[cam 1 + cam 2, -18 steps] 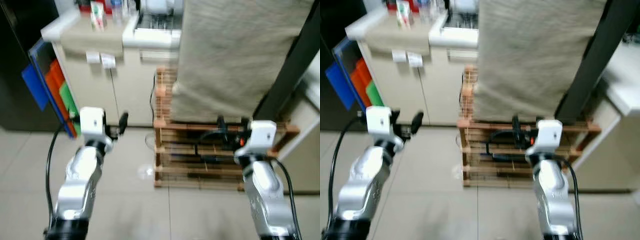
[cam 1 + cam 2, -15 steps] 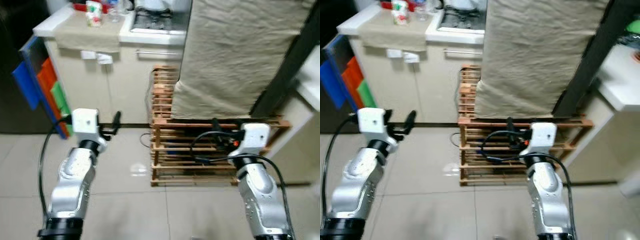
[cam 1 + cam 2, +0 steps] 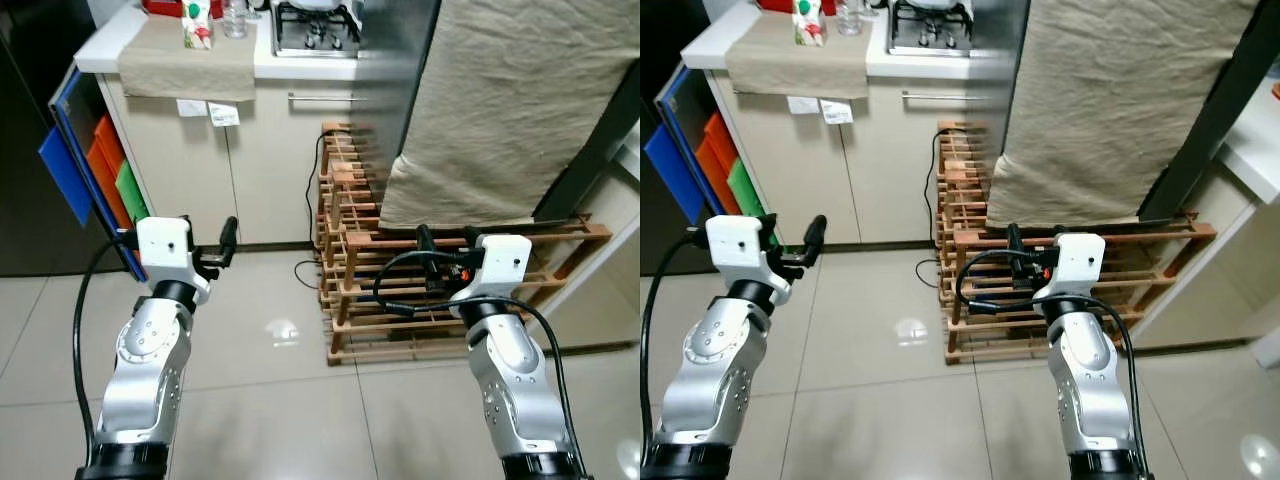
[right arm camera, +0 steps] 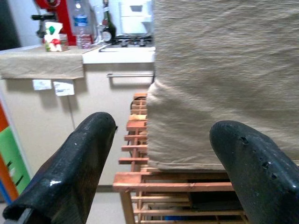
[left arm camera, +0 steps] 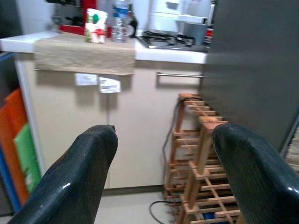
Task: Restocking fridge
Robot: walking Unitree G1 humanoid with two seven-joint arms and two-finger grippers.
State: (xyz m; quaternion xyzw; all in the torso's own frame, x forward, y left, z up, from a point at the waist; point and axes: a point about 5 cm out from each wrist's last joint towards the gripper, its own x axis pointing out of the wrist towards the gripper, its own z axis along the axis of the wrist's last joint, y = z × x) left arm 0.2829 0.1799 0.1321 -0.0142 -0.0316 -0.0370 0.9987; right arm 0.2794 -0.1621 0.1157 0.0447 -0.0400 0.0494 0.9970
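rack (image 3: 360, 300): brown wood | cloth (image 3: 510, 100): beige | floor (image 3: 280, 400): pale grey tiles

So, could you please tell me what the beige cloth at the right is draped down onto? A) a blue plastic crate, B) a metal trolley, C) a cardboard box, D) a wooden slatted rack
D: the lower edge of the beige cloth hangs down to the top of the wooden slatted rack, which stands on the tiled floor beside the cream counter cabinet.

Beige cloth (image 3: 520, 110) hides object beneath; top cut off.
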